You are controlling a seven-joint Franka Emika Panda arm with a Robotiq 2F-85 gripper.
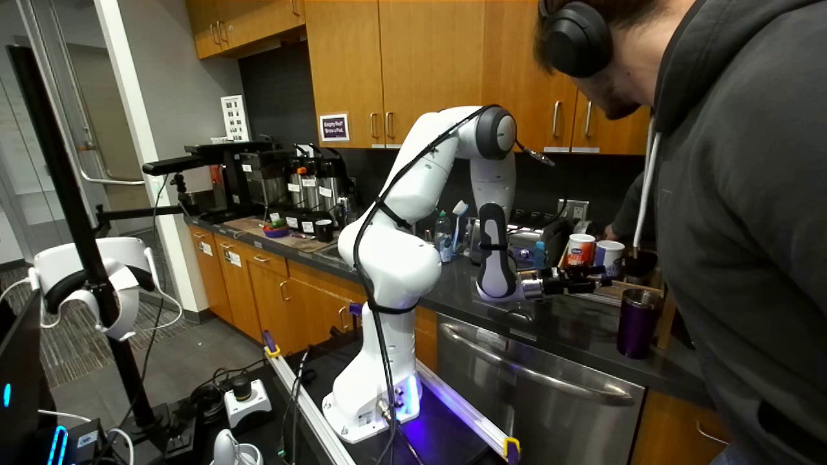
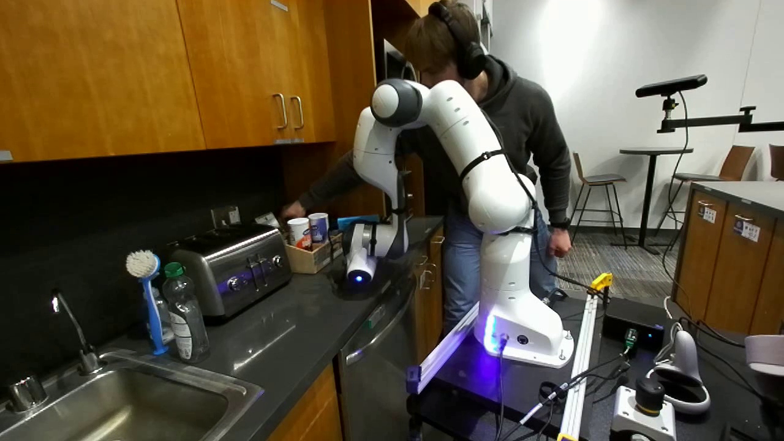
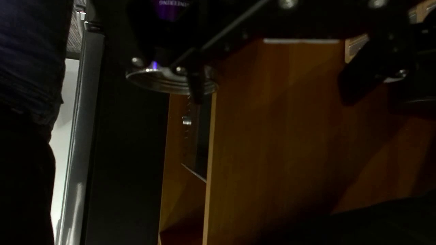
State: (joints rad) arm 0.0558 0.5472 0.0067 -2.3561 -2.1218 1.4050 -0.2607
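Note:
My gripper [image 1: 599, 279] reaches out level over the dark counter in an exterior view, its black fingers apart with nothing between them. In the wrist view the gripper [image 3: 272, 97] enters from the top, and its fingers stand wide on either side of a wooden panel [image 3: 272, 143]. A purple metal tumbler [image 1: 636, 326] stands upright on the counter just beyond the fingertips. Its shiny rim [image 3: 160, 86] shows behind one finger in the wrist view, where the picture is upside down. In an exterior view the wrist [image 2: 360, 268] hides the fingers and the tumbler.
A wooden box [image 2: 311, 260] holds a red-and-white canister [image 2: 300, 234] and a blue-and-white canister [image 2: 318, 226]. Beside it stands a steel toaster [image 2: 236, 269]. A dish brush [image 2: 153, 306], bottle [image 2: 185, 318] and sink [image 2: 141, 398] lie farther along. A person [image 2: 520, 116] leans over the counter.

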